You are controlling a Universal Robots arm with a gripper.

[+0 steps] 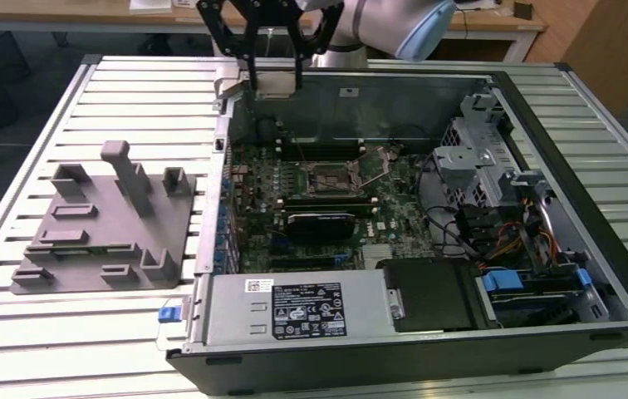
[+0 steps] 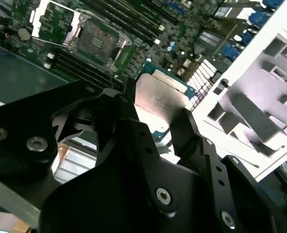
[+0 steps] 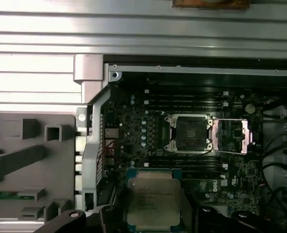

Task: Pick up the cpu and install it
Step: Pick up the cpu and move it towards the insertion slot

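**Silvery cpu clamped in the gripper over the open case**

Black fingers [image 2: 182,128] press on two opposite edges of the cpu [image 2: 160,97]. The gripper [image 2: 153,119] is therefore clamped on it, with the pale metal plate showing between the jaws. In the first wrist view the cpu [image 3: 153,201] sits between the same fingers [image 3: 109,218], its plate facing the camera and a thin green rim around it.

In the exterior view the gripper [image 1: 273,76] hangs above the far wall of the case [image 1: 425,79]. The cpu [image 1: 273,81] is held in the air there, touching nothing but the fingers.

Below the gripper and out past its fingertips lies the board [image 3: 133,126], flat in the floor of the case. The socket [image 3: 188,132] on it is well apart from the cpu. Its contact field is uncovered, and the load plate [image 3: 229,135] is swung open beside it. The socket [image 2: 95,39] also shows beyond the fingertips in the second wrist view. Dark memory slots [image 3: 182,162] run between the socket and the held cpu.

Off to the gripper's side, outside the case wall, a grey fixture [image 1: 104,220] with upright posts rests on the slatted table [image 1: 26,150]. It is on the exterior view's left, near the case and well apart from the gripper.
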